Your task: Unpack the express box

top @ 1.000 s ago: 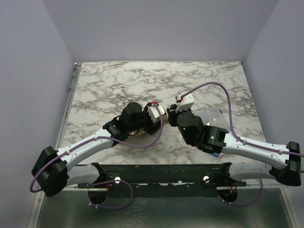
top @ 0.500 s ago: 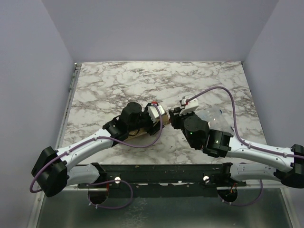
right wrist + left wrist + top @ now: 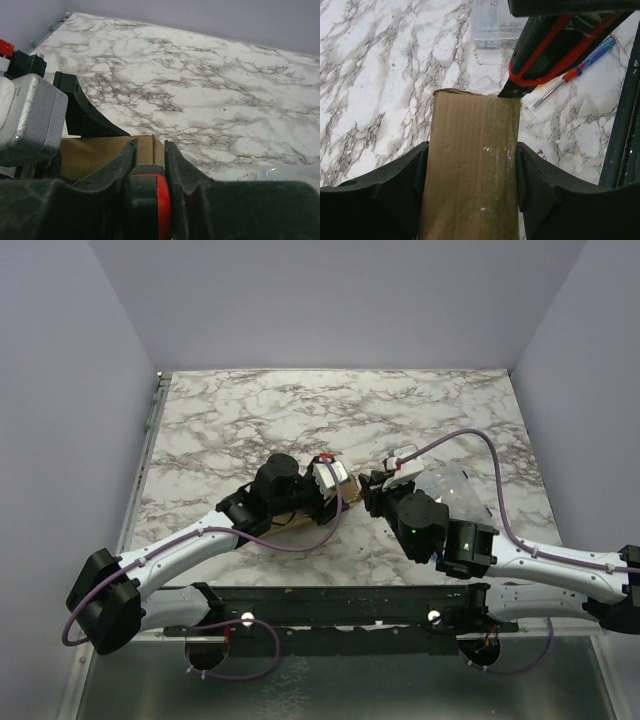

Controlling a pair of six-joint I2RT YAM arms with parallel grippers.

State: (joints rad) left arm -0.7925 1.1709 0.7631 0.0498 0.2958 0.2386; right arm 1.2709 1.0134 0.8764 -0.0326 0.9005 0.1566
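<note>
Our left pincer (image 3: 472, 149) clamps the flat brown cardboard express box (image 3: 467, 200); our right pincer (image 3: 149, 161) grips a black-and-red tool (image 3: 540, 50) touching the box just beyond.

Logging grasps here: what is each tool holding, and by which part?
Left tool clamps the express box across its two long sides near the taped end. Right tool grips a black-and-red cutter by its handle.

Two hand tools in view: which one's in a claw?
The black-and-red tool: the right claw grips it, tip at the express box's taped corner. The blue-handled screwdriver lies loose on the table.
</note>
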